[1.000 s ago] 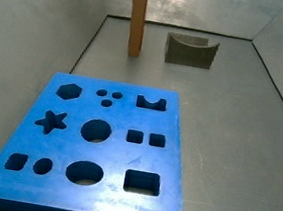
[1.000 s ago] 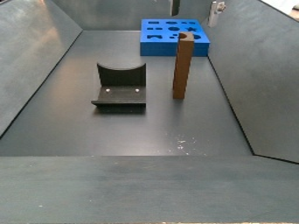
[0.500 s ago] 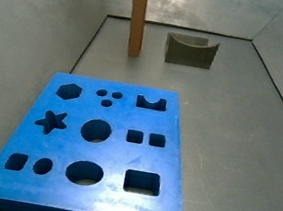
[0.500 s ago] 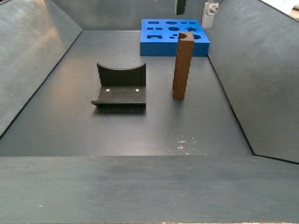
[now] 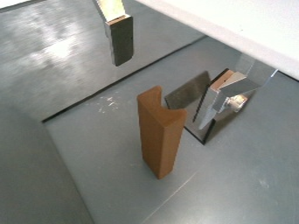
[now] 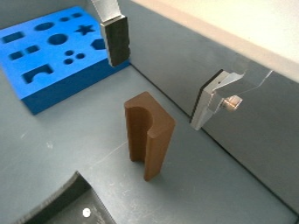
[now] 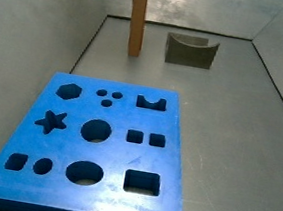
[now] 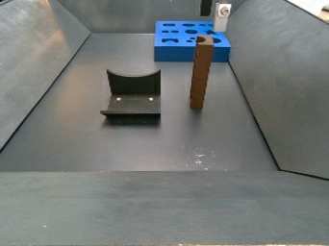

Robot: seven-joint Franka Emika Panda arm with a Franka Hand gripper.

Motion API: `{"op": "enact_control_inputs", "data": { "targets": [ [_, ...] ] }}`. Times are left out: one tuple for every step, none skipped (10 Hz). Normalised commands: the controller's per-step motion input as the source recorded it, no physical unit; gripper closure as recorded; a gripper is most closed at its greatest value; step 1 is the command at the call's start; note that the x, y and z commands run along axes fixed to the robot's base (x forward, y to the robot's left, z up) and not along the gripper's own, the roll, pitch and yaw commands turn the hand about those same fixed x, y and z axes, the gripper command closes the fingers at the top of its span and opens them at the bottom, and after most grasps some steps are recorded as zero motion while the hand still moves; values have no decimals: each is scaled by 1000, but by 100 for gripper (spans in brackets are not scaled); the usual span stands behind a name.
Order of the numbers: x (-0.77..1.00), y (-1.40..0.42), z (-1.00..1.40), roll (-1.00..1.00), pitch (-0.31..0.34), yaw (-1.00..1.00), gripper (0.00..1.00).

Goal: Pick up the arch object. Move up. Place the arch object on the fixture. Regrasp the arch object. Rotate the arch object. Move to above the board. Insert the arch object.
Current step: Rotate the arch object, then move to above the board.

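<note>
The arch object (image 7: 137,23) is an orange-brown block standing upright on the grey floor, also seen in a side view (image 8: 202,72) and in both wrist views (image 5: 160,131) (image 6: 146,136). My gripper (image 5: 176,70) (image 6: 166,68) is open and empty, high above the block, with one finger (image 5: 121,39) well to one side and the other finger (image 5: 228,96) close to the wall. A small part of the gripper shows at the frame edge in a side view (image 8: 222,12). The fixture (image 7: 190,50) (image 8: 131,93) stands beside the block. The blue board (image 7: 98,146) (image 8: 190,40) (image 6: 52,52) lies flat.
Grey walls enclose the floor on all sides; one wall (image 6: 222,44) runs close behind the arch object. A corner of the fixture's base plate (image 6: 70,206) shows in a wrist view.
The gripper has turned in place. The block, fixture and board have not moved.
</note>
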Motion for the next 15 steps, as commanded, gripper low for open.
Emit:
{"op": "enact_control_inputs", "data": {
  "targets": [
    [23, 12, -10, -105, 52, -336, 0],
    [23, 12, -8, -105, 51, -203, 0],
    [0, 0, -1000, -105, 50, -111, 0],
    [12, 2, -1000, -102, 35, -76, 0],
    [27, 6, -1000, -94, 0, -60, 0],
    [21, 13, -962, -80, -27, -49, 0],
    [13, 17, -802, -69, -44, -46, 0],
    [5, 21, -588, -56, -57, -46, 0],
    [6, 23, -482, -49, -61, -45, 0],
    [9, 26, -277, -39, -62, -43, 0],
    [0, 0, 0, -32, -57, -43, 100],
    [128, -37, 1000, -120, 206, 164, 100],
    [127, -38, 1000, -121, 211, 164, 100],
    [121, -37, 1000, -123, 213, 132, 100],
    [117, -34, 1000, -126, 183, 94, 100]
  ]
}}
